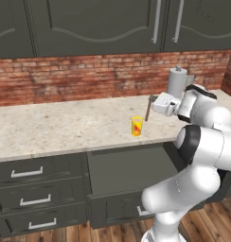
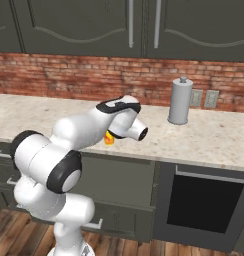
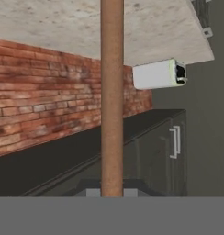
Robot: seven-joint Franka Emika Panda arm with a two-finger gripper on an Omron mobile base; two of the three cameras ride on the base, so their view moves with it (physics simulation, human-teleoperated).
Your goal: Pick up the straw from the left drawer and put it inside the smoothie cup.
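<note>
text: none readable | labels/brands/numbers: none | smoothie cup (image 1: 137,126): red markings on its yellow side, too small to make out as letters | grey canister (image 2: 179,101): plain, no print | cabinet doors and drawer fronts: plain, no signs

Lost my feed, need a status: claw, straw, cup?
Claw shut on straw, held above counter. Smoothie cup upright near counter edge, left of straw. Left drawer open below. Nothing between straw and cup.
</note>
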